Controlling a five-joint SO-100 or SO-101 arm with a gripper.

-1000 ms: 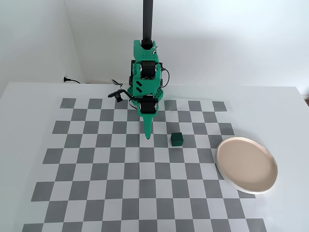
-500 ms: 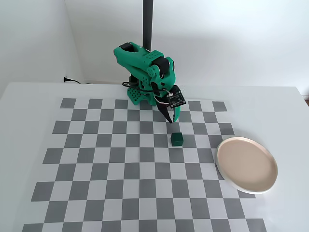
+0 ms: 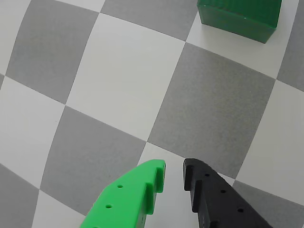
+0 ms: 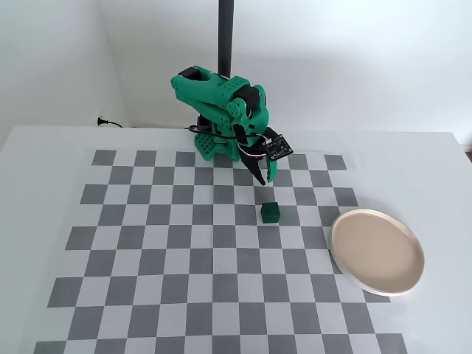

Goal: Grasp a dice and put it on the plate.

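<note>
The dice [image 4: 271,212], a small dark green cube, sits on the checkerboard about two squares left of the beige-pink plate [image 4: 377,253] in the fixed view. In the wrist view the dice [image 3: 237,16] shows at the top edge, partly cut off. My gripper [image 4: 264,178] hangs just behind the dice in the fixed view, pointing down and apart from it. In the wrist view my gripper [image 3: 174,166] is shut to a narrow slit between its green and black fingers, with nothing between them. The plate is out of the wrist view.
The grey and white checkerboard mat [image 4: 147,251] covers the white table. The arm's green base [image 4: 210,144] and a black pole [image 4: 226,33] stand at the back edge of the mat. A black cable plug [image 4: 103,122] lies at the back left.
The arm has swung from pointing straight down at the mat's back to the right, toward the dice. Its gripper has come down slightly. Dice and plate have not moved.
</note>
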